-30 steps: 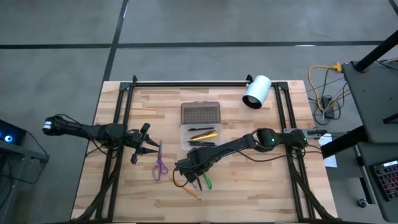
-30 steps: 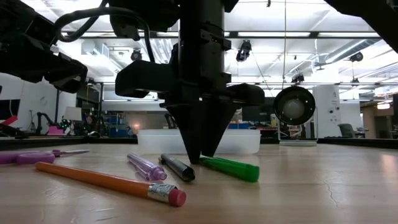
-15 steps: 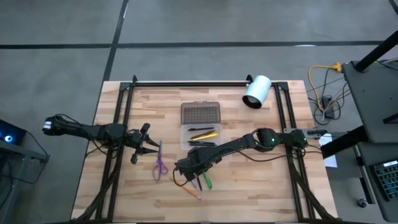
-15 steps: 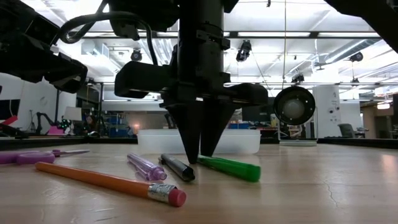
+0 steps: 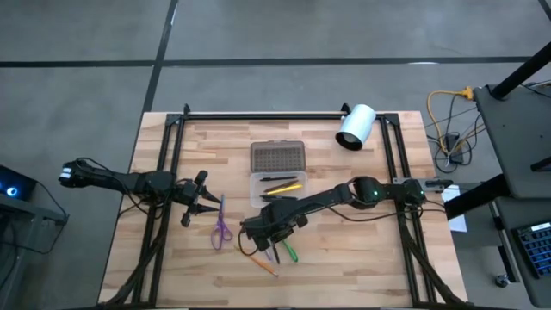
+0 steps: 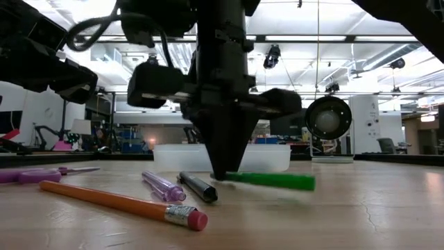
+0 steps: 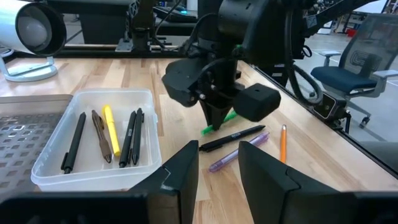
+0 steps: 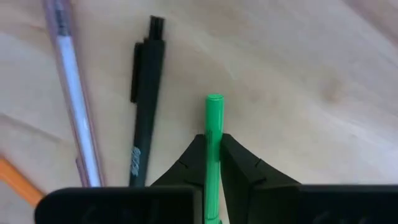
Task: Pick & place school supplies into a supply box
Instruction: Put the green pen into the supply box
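My right gripper (image 6: 222,173) is down at the table, shut on the green pen (image 6: 274,181), among the loose supplies near the table's near edge. Beside it on the wood lie a black pen (image 8: 144,93), a purple pen (image 8: 74,106) and an orange pencil (image 6: 118,203). The purple-handled scissors (image 5: 222,228) lie flat to their left. The clear supply box (image 5: 277,188) holds several pens, with its dotted lid (image 5: 277,157) open flat behind it. My left gripper (image 7: 217,180) waits open at the left, by the scissors. My right gripper pinches the green pen's barrel (image 8: 213,140) between its two fingers, toward one end of the pen. The fingers (image 6: 220,149) come from above, pointing down, one on each side of the barrel. The pen juts out about level, low over the wood; whether it still touches the table I cannot tell.
A white cylinder (image 5: 355,127) lies at the far right of the table. Black frame rails (image 5: 164,172) run along the left, right and far sides. Cables hang off the right arm. Bare wood lies right of the pens.
My right gripper has shut on the green pen: its tips stood apart half a second ago and now meet in one point. The pen's free end has swung and risen from lying slanted on the wood to about level.
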Controlling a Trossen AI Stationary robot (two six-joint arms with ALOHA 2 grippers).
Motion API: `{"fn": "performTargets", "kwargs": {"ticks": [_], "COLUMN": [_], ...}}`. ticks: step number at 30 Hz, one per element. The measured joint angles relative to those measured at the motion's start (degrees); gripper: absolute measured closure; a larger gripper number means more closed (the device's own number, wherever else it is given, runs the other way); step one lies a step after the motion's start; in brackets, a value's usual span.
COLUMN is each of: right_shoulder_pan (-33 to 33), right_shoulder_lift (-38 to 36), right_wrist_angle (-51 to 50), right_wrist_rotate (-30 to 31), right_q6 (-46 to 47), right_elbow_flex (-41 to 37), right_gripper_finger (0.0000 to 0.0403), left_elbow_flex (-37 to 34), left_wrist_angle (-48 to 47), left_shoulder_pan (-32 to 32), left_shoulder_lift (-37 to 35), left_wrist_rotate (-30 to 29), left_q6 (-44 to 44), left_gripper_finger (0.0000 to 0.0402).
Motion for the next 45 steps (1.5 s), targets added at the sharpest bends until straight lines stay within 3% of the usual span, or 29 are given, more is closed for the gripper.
{"fn": "performTargets", "kwargs": {"ticks": [8, 12, 17, 23, 27, 45], "right_shoulder_pan": [-0.8, -1.2, -1.6, -1.8, -1.7, -0.6], "right_shoulder_lift": [0.0, -0.2, -0.2, -0.3, -0.4, -0.4], "right_wrist_angle": [-4.5, -4.4, -4.4, -4.1, -4.0, -4.4], "right_wrist_rotate": [0.6, 0.7, 1.5, 7.3, 16.1, 30.6], "right_q6": [-2.0, -7.7, -21.3, -36.8, -42.2, -52.9], "right_elbow_flex": [4.2, 6.5, 8.5, 8.8, 8.8, 8.8], "right_gripper_finger": [0.0389, 0.0390, 0.0390, 0.0390, 0.0390, 0.0390], "left_elbow_flex": [0.0, 0.0, 0.0, 0.0, 0.0, 0.0], "left_wrist_angle": [0.0, 0.0, 0.0, 0.0, 0.0, 0.0], "left_shoulder_pan": [0.0, 0.0, 0.0, 0.0, 0.0, 0.0], "left_shoulder_lift": [0.0, 0.0, 0.0, 0.0, 0.0, 0.0], "left_wrist_rotate": [0.0, 0.0, 0.0, 0.0, 0.0, 0.0], "left_q6": [0.0, 0.0, 0.0, 0.0, 0.0, 0.0], "left_gripper_finger": [0.0303, 0.0303, 0.0303, 0.0303, 0.0303, 0.0303]}}
